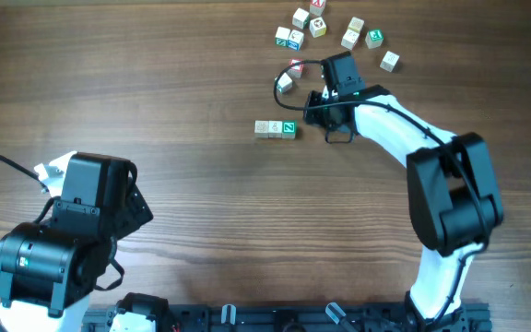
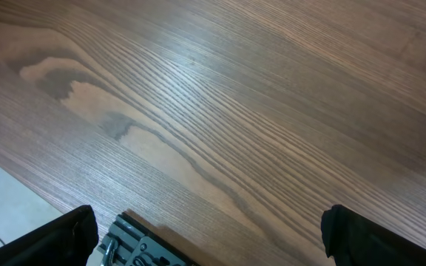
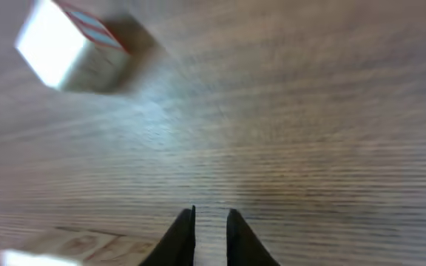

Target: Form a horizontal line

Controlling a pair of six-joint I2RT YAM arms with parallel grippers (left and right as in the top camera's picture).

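Note:
The horizontal line (image 1: 275, 129) is a row of three pale cubes touching side by side, and the right one has a green top. My right gripper (image 1: 338, 136) hovers just right of the row, fingers nearly together with nothing between them (image 3: 210, 222). The row's end shows blurred at the lower left of the right wrist view (image 3: 58, 247). A loose red-marked cube (image 3: 71, 48) lies ahead of the fingers. My left gripper (image 2: 209, 236) is wide open and empty over bare wood at the near left.
Two loose cubes (image 1: 287, 81) lie just above the row beside the right arm's cable. Several scattered cubes (image 1: 319, 26) with red, blue and green marks sit at the far edge. The left arm's body (image 1: 63, 240) fills the near left corner.

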